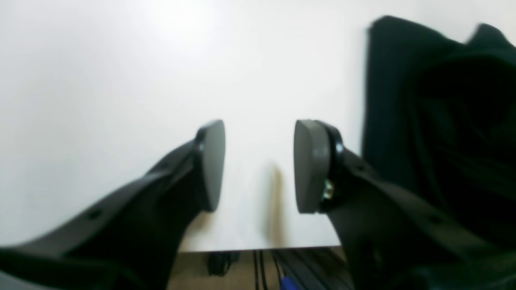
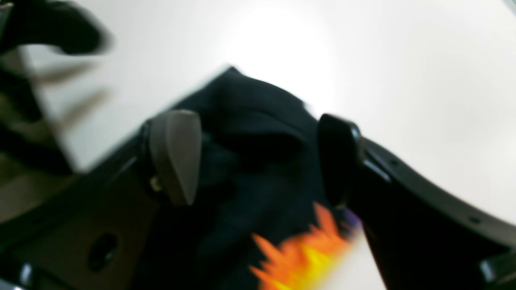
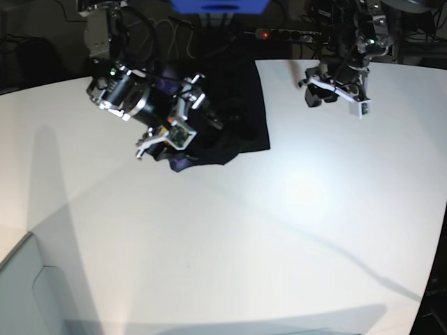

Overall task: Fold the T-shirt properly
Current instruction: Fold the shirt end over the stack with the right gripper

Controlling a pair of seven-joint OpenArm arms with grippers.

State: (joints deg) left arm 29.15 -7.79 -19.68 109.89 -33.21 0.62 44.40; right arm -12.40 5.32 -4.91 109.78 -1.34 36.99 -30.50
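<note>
The black T-shirt [image 3: 237,105] lies bunched at the back edge of the white table [image 3: 244,230]. In the right wrist view the T-shirt [image 2: 258,121] is crumpled, with an orange-yellow print [image 2: 302,257] showing at its lower edge. My right gripper [image 2: 258,157] is open, its jaws wide apart just above the cloth; in the base view it [image 3: 206,118] hangs over the shirt's left side. My left gripper [image 1: 260,165] is open and empty over bare table, with the T-shirt [image 1: 443,121] to its right. In the base view it [image 3: 311,92] is right of the shirt, apart from it.
A power strip with a red light [image 3: 279,33] and cables lie behind the table's back edge. A blue object [image 3: 220,5] is at the top centre. The table edge and floor cables [image 1: 258,266] show below the left gripper. A grey surface [image 3: 28,293] sits at the front left.
</note>
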